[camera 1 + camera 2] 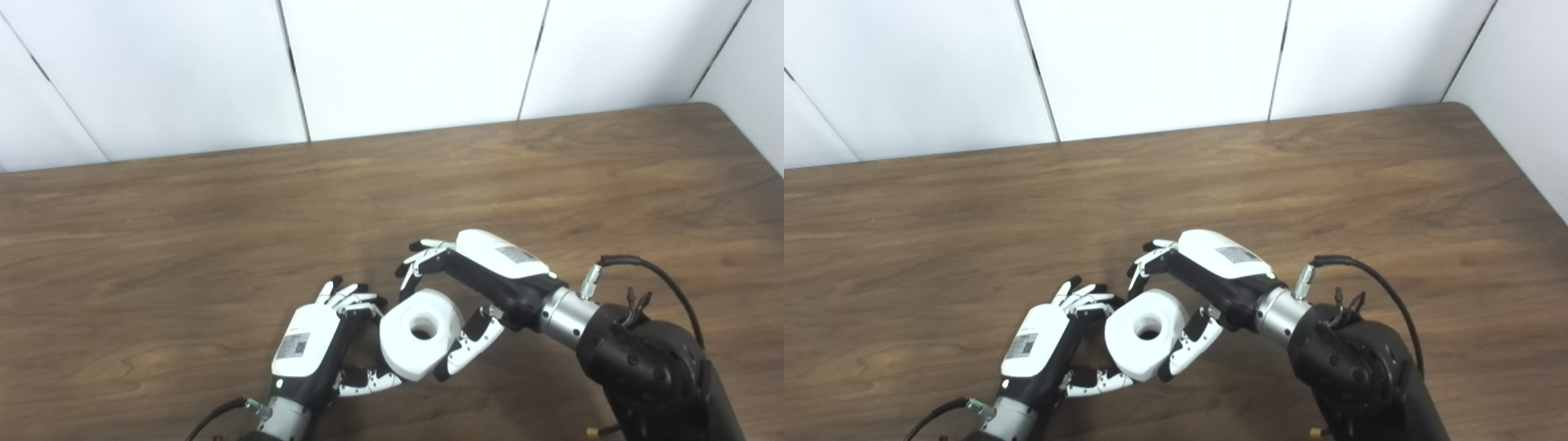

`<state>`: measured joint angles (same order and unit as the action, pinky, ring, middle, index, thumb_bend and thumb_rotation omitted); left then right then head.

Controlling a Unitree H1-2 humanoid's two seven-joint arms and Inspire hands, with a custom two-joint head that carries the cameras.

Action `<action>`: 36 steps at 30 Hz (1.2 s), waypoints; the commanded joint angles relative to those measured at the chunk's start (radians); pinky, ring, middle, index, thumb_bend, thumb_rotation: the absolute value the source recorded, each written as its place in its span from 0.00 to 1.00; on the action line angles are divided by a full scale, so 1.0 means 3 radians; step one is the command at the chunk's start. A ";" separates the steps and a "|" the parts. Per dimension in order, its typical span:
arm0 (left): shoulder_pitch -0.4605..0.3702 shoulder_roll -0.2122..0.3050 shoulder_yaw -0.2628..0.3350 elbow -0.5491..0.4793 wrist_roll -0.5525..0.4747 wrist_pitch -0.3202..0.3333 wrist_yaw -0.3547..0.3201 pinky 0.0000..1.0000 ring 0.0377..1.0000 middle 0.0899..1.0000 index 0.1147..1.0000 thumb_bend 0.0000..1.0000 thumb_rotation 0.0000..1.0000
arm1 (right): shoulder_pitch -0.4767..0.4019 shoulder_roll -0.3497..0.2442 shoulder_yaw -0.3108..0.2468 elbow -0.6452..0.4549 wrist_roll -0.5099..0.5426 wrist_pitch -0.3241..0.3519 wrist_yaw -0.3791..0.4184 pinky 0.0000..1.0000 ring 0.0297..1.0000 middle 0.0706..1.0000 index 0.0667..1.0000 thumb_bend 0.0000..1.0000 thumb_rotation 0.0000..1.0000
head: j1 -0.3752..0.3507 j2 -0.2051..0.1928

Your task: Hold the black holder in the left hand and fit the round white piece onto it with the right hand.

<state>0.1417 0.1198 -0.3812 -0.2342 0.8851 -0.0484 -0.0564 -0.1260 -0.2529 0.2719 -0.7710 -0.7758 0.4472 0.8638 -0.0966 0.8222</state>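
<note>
Round white piece [421, 334] sits between the two hands, low and centre over the bench [551, 184], with its central bore facing up and slightly toward the cameras. It looks like a thick, smooth white ring or spool with a rounded rim and a dark hole through the middle; its axis runs roughly vertical, tipped a little toward the viewer.

Right hand [465, 288] holds it: the fingers [419, 260] curl over the far rim and the thumb presses the near right side, so the hand is closed around the piece in a wide, part-open span rather than a fist.

Left hand [1053, 346] lies just to the left of the piece, its back turned up and its fingers bent toward the ring's left edge, the thumb reaching under the near-left rim. The black holder cannot be made out as a separate thing in either view; only dark shapes show inside that hand, and I cannot tell whether they are the holder or the hand's own dark palm. So whether the left hand grips anything is unclear.

My judgement is that the coming move turns on the bore: the piece lies immediately right of the left hand, and the hole must line up with whatever post that hand presents.
</note>
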 commanded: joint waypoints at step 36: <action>-0.0037 0.0002 -0.0025 -0.0083 0.0055 0.0088 -0.0036 0.99 0.87 0.75 0.42 0.52 0.05 | -0.0020 -0.0111 -0.0117 0.0107 0.0138 -0.0047 -0.0265 0.83 0.92 0.78 0.44 0.52 0.13 | -0.0007 0.0034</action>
<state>0.1414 0.1179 -0.3877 -0.2440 0.8894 -0.0332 -0.0632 -0.1176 -0.2734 0.2538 -0.7301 -0.7455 0.4345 0.8123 -0.0997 0.8314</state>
